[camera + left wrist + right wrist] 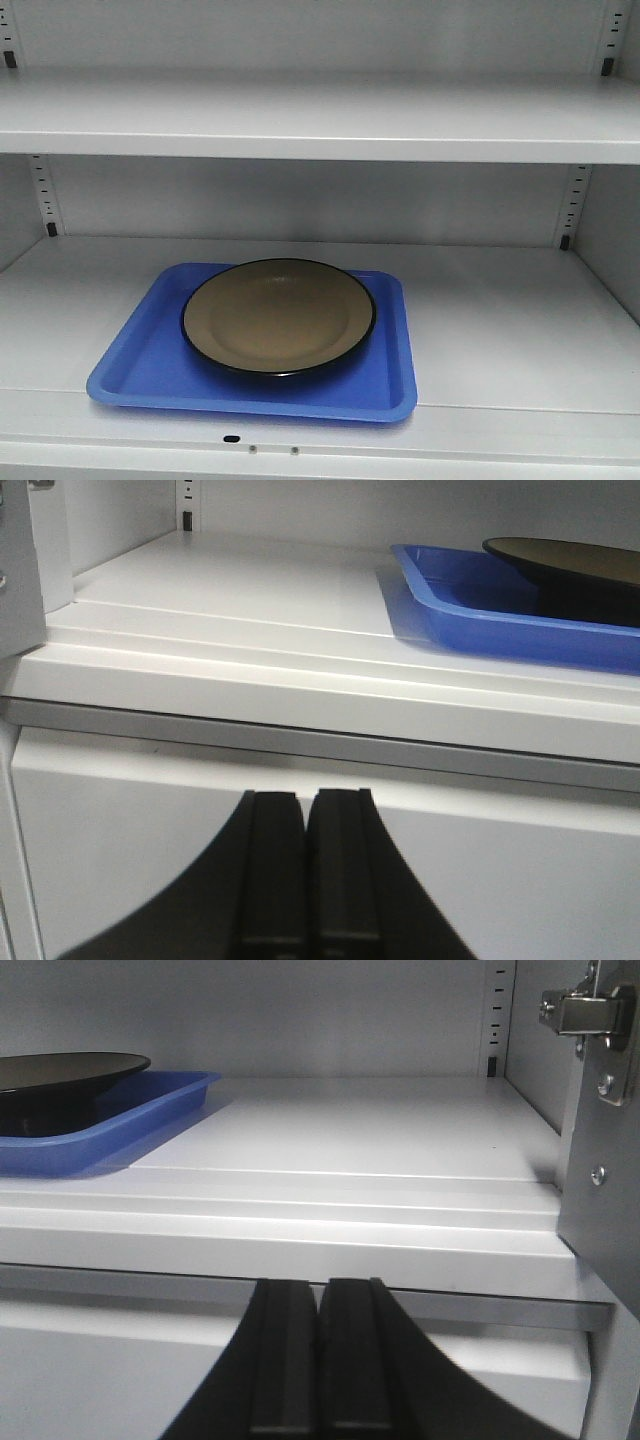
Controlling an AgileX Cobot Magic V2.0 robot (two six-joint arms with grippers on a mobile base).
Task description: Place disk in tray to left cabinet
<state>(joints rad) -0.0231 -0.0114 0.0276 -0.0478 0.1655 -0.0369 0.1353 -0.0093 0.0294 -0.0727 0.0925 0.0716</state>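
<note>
The disk (279,315) lies flat inside the tray (140,365), and the tray rests on the lower shelf (500,320) of the cabinet (320,115), left of the shelf's middle and close to its front edge. The disk sits toward the back of the tray, face up, its black rim level; at the rear it reaches almost to the tray's back rim, while a strip of bare blue floor shows in front of it.

Both pairs of fingers are outside the cabinet, below the shelf's front lip and well apart from the tray. In the left wrist view the left gripper (305,875) hangs in front of the pale panel under the shelf, and the tray (470,615) with the disk (570,560) lies up and to its right on the shelf. In the right wrist view the right gripper (320,1365) sits likewise under the lip, with the tray (120,1120) and disk (70,1068) up and to its left. A door hinge (585,1010) shows at the upper right.

The left fingers (275,875) are pressed together with only a thin seam between them, holding nothing. The right fingers (285,1365) are pressed together too, empty, touching nothing.

The tray's long axis runs roughly left to right along the shelf, slightly skewed, a long side facing the front edge. The round disk has no long axis.
</note>
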